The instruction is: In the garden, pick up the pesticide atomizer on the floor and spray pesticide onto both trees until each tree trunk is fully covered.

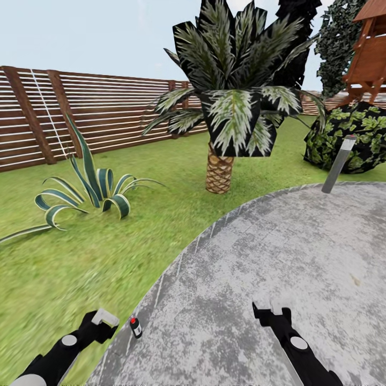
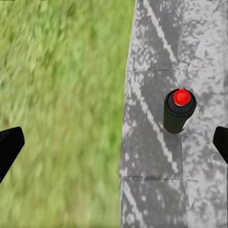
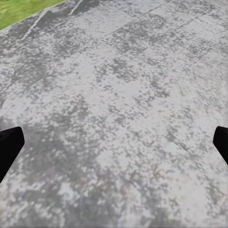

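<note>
Still early | atomizer [image 2: 179, 110] unpicked, upright on paving | our left gripper [image 2: 114, 142] wide above it | right gripper [image 3: 114, 142] wide, empty | both trees unsprayed

Slatted fence [image 1: 107, 115], lawn [image 1: 64, 268], stone paving [image 1: 279, 252]

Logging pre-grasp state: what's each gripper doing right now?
Left gripper: open, empty, above the spray bottle standing on the paving.
Right gripper: open, empty, over bare paving.
</note>
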`<state>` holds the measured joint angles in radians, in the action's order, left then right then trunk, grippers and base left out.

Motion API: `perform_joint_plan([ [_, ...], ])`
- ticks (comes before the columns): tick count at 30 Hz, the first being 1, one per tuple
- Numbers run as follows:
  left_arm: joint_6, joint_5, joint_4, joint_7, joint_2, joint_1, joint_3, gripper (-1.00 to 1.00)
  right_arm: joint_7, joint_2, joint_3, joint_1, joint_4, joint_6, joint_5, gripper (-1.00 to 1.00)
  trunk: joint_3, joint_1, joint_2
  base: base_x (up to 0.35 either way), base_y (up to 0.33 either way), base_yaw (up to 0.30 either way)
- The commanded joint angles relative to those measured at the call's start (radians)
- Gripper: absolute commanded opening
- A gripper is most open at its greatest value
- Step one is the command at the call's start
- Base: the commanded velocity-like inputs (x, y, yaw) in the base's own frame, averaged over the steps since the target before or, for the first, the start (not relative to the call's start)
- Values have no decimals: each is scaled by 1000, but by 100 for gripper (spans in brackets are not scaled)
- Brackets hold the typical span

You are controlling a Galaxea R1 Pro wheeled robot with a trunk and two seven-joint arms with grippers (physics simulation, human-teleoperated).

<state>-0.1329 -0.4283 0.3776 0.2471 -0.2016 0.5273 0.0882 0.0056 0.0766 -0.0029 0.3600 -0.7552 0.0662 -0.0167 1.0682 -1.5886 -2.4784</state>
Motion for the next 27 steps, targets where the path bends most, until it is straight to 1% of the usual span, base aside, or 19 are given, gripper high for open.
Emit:
perform_joint_plan([
  [1,-15,-9,0,12,1,1,10,100,1,0,0,0,0,3,-2,100,6,-4,-8,0,0,0],
  [3,-47,-8,-5,22,1,2,17,100,1,0,0,0,0,3,-2,100,13,-11,-22,0,0,0],
  [6,-63,-6,-4,27,4,3,19,100,1,0,4,0,0,3,-2,100,25,-13,-22,0,0,0],
  [16,-62,-4,-2,27,8,3,21,100,1,0,6,0,0,3,-2,100,64,-17,-25,0,0,0],
  [23,-64,-4,-2,27,8,3,21,100,1,0,5,0,0,3,-2,100,64,-17,-25,0,0,-2],
  [27,-65,-4,-2,27,8,3,22,100,1,0,4,0,0,3,-2,100,63,-17,-25,0,0,-178],
])
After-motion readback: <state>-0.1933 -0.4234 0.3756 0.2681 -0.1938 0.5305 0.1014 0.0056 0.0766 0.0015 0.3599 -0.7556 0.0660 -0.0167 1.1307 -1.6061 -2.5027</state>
